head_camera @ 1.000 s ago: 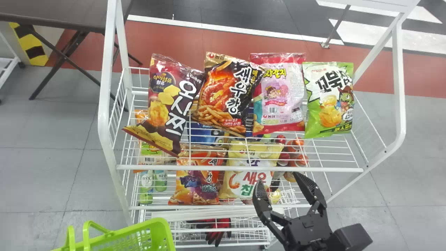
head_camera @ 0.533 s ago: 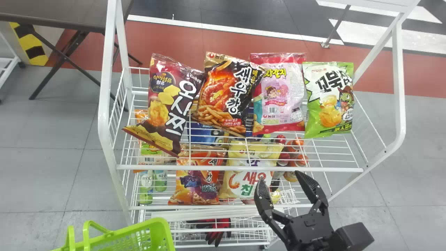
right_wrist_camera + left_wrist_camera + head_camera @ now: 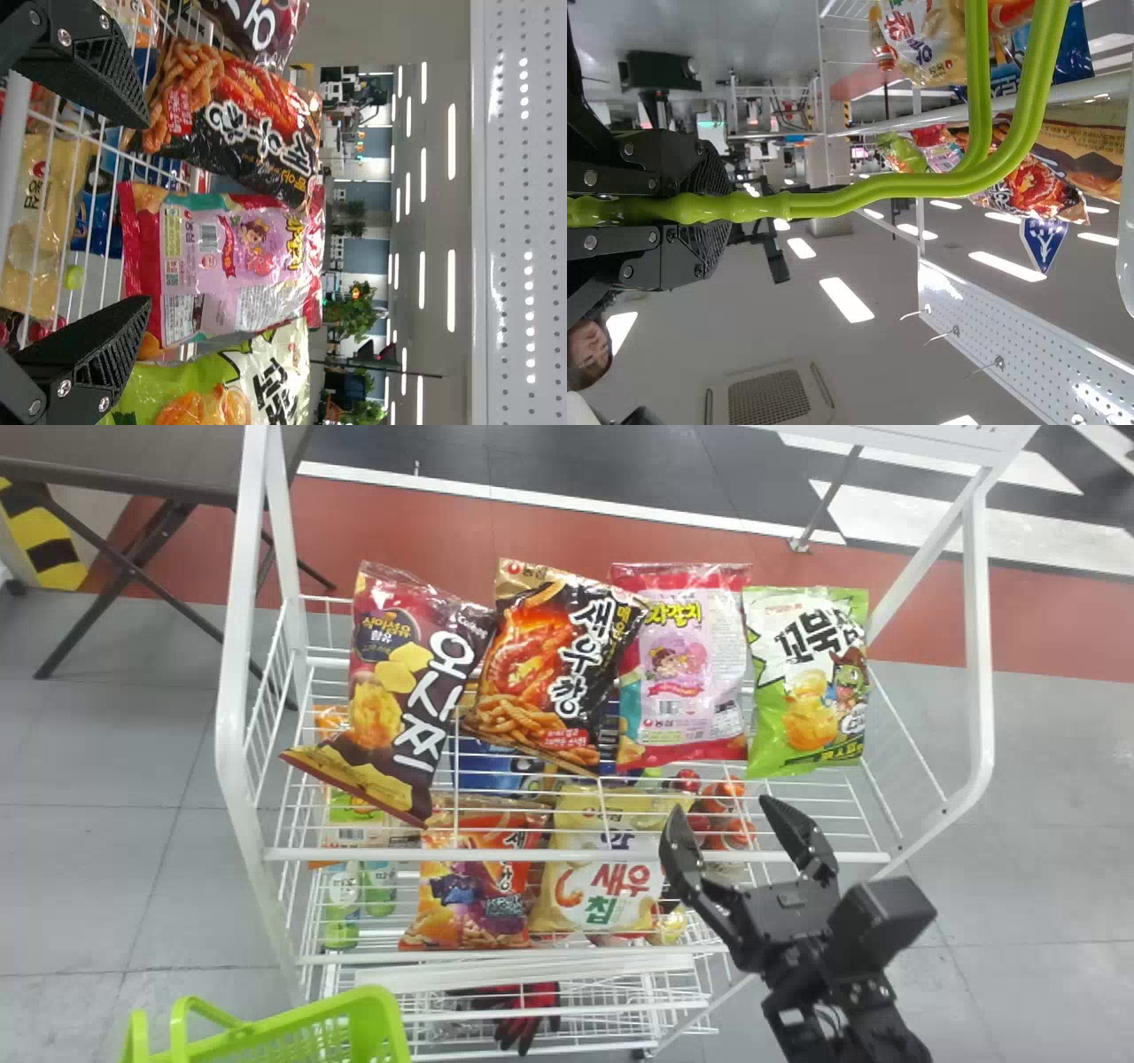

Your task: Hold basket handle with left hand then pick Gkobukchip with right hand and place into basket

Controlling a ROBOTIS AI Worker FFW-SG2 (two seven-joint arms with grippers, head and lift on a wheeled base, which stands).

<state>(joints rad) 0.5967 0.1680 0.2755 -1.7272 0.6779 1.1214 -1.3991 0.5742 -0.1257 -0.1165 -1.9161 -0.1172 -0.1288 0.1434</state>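
Note:
The Gkobukchip, a green and white bag [image 3: 808, 682], stands at the right end of the upper shelf's row. Below and left of it, over the shelf's front bar, my right gripper [image 3: 728, 819] is open and empty. In the right wrist view the gripper [image 3: 137, 212] faces the pink bag [image 3: 235, 270], with the Gkobukchip [image 3: 221, 390] beside its lower finger. The green basket [image 3: 354, 1010] is at the head view's lower left. In the left wrist view my left gripper [image 3: 713, 208] is shut on the green basket handle [image 3: 904, 184].
Left of the Gkobukchip stand the pink bag [image 3: 682, 669], a black bag [image 3: 558, 664] and a dark brown bag [image 3: 403, 691]. The white rack's front bar [image 3: 567, 855] crosses under them; its right post [image 3: 979, 646] rises beyond the Gkobukchip. More snacks lie on the lower shelf.
My right gripper has moved up and forward to the upper shelf's front bar, staying open. The rack, bags and basket have shifted slightly left in the head view.

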